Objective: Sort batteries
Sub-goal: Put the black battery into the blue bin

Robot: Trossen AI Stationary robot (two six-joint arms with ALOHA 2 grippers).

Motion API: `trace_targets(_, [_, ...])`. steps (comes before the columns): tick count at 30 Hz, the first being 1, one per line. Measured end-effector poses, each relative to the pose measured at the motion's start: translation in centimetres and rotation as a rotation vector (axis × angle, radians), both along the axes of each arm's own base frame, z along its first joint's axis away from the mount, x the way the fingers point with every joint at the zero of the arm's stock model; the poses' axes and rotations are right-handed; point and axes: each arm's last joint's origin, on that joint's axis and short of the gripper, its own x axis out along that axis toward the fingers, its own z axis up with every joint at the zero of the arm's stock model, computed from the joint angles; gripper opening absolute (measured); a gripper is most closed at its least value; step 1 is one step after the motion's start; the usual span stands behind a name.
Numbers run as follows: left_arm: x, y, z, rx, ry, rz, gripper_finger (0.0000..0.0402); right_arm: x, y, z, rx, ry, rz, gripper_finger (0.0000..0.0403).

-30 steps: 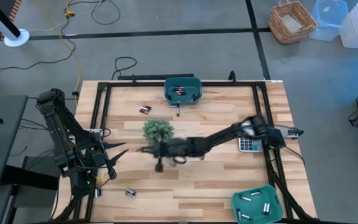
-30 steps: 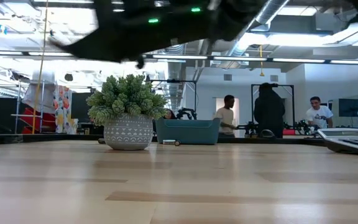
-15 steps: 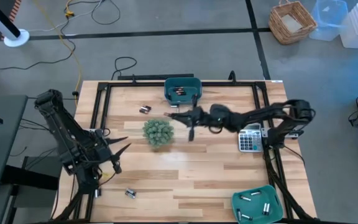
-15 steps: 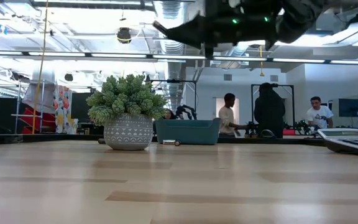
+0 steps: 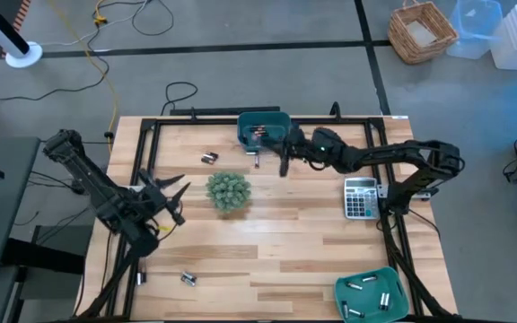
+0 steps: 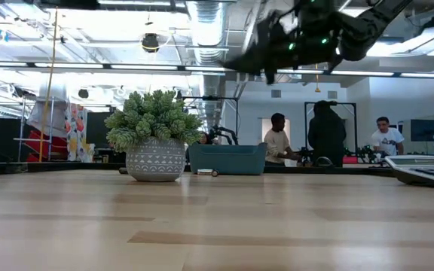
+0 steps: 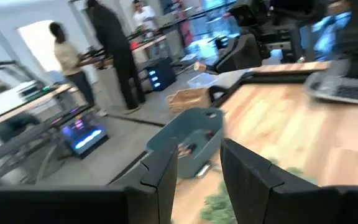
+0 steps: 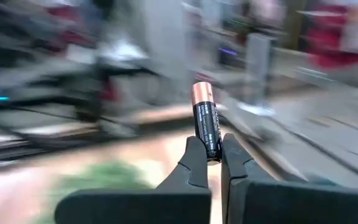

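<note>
**A:** What's changed at the near side of the table?

**B:** The left gripper point(image 5: 173, 191) has shifted a little toward the far side along the left edge, its fingers parted on nothing.

**A:** And farther off?

**B:** The right gripper point(image 8: 207, 163) has swung from beside the small green potted plant point(image 5: 228, 190) to just beside the far teal plastic bin point(image 5: 264, 118), clenched on a black, copper-topped cylindrical battery point(image 8: 206, 122). I judge a drop there comes next.
</note>
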Motion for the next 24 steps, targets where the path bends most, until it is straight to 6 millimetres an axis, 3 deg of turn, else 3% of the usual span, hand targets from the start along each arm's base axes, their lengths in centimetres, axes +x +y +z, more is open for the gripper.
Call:
trace_targets(6, [1.3,2.5,-1.4,-0.039,0.075,0.137,0.0116,-0.7,-3.8,0.9,0.050,0.092,-0.279,0.0001])
trace_targets(12, [2.2,4.2,-1.6,-0.094,0.150,0.202,0.0116,0.1,-6.8,0.6,0.096,0.180,-0.361,0.0002])
trace_targets(16, [2.5,4.5,-1.6,-0.098,0.175,0.211,0.0116,1.5,-8.2,-0.8,0.136,0.270,-0.380,0.0011])
trace_targets(19, [2.5,4.7,-1.6,-0.096,0.182,0.217,0.0116,2.6,-8.9,-1.4,0.152,0.322,-0.381,0.0042])
trace_targets(24, [2.5,4.7,-1.6,-0.103,0.185,0.215,0.0116,3.8,-9.5,-1.9,0.155,0.354,-0.377,0.0129])
